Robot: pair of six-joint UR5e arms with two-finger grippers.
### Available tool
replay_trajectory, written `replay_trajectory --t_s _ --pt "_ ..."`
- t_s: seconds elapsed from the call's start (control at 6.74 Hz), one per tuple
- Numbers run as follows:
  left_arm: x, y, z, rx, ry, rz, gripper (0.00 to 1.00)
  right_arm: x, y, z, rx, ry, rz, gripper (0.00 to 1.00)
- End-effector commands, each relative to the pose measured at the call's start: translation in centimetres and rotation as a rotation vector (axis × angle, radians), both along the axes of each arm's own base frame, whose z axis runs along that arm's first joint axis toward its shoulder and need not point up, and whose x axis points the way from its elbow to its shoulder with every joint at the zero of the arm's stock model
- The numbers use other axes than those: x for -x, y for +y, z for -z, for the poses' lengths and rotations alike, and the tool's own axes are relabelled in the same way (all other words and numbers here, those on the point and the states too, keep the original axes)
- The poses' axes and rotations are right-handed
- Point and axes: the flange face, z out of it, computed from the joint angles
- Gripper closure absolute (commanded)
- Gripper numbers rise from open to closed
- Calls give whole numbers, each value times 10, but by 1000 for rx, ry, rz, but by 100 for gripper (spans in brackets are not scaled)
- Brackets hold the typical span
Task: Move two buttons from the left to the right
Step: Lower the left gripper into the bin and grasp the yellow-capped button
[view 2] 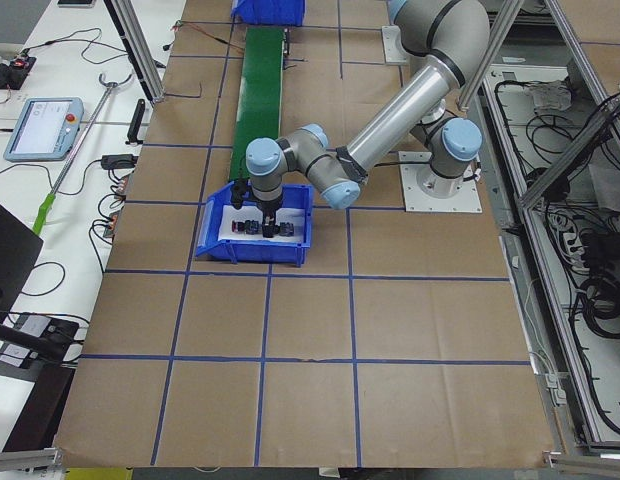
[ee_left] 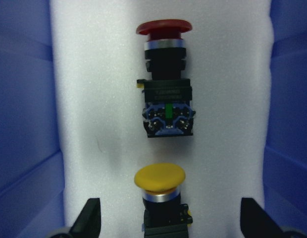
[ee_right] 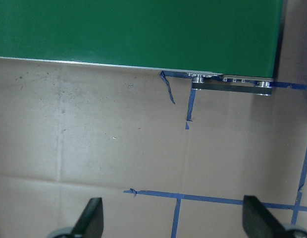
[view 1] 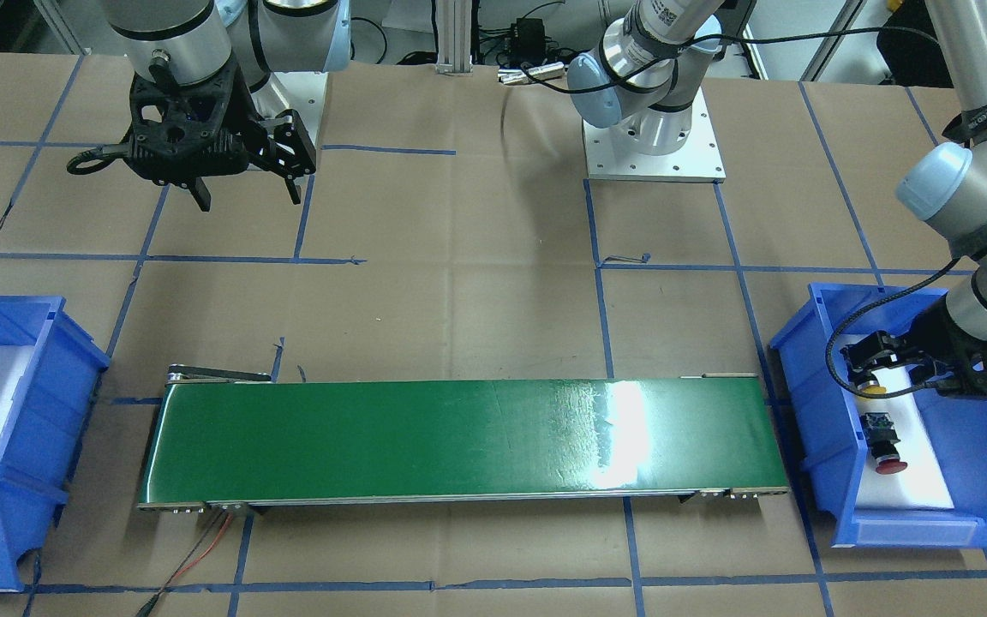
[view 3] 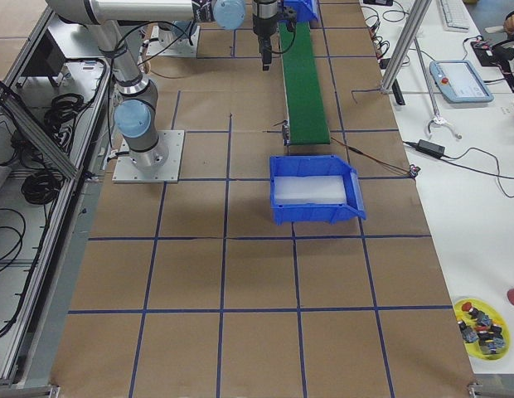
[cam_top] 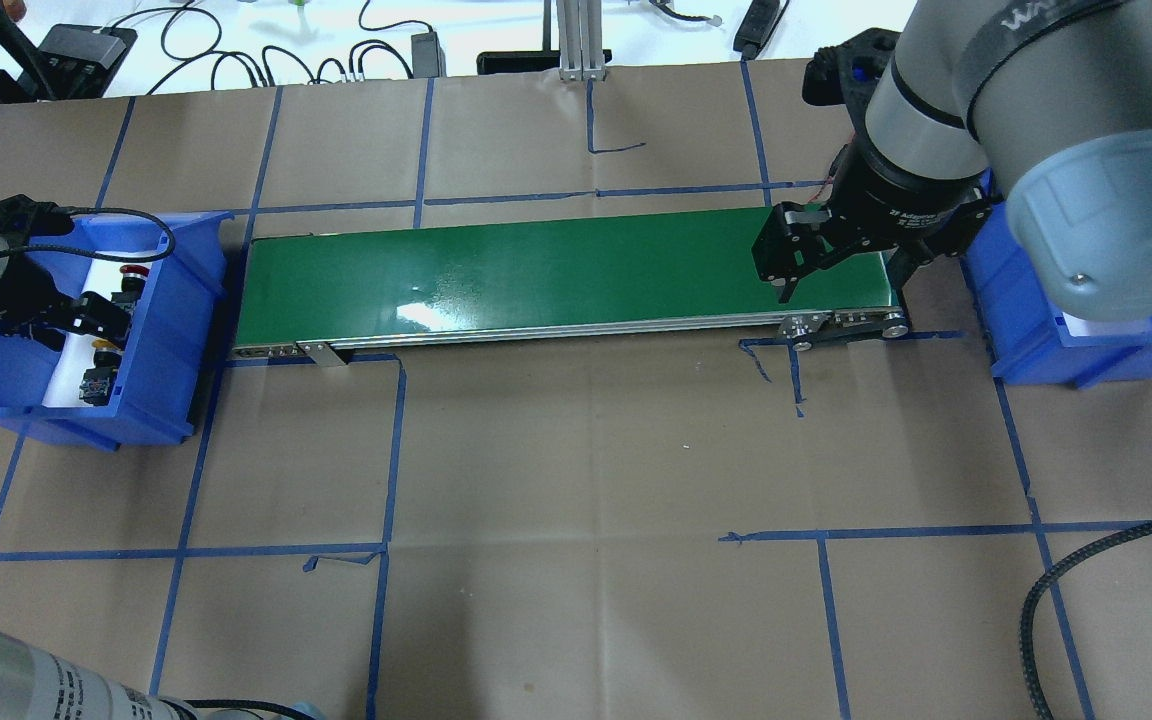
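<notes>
Though both arms show, only the left tool is at the work. It is spread wide, dark fingers at lower left and lower right of the wrist frame, nothing pinched.

- The yellow mushroom-capped push-button, black-bodied, lies bottom centre, squarely between those fingers. Its cap points up-frame, so its long axis runs across the closing line.
- The red-capped push-button, with a black body and blue-grey contact block, lies upper centre on the same axis, apart from the yellow.
- Both lie on their sides on the matt white foam pad lining the blue plastic bin. The caps are smooth and domed.
- Whether the fingers are low enough to catch the body is not clear.
- The right tool, spread and empty, hangs upper left of the front view. It is well apart, past the glossy green conveyor belt on the brown paper worktop.
</notes>
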Motion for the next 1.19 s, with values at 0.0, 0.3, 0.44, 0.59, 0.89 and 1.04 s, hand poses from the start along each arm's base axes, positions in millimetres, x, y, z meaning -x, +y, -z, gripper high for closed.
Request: replay_trajectory --t_s 0.0,0.3,0.44,0.59,0.89,1.04 --pt "0 3 13 -22 9 2 0 0 0 1 -1 0 0 0" --pt "-7 -2 24 -11 3 -9 2 0 0 1 -1 -1 0 0" --pt "-8 -3 21 -8 -1 -15 23 -1 0 1 -1 -1 -1 0" --pt "-8 -2 22 -12 -3 -47 51 0 0 1 -3 0 0 0" --pt "-6 -1 23 -22 7 -67 88 -1 0 1 -3 0 0 0" --pt "-8 -3 18 -21 4 -72 96 0 0 1 -1 0 2 0"
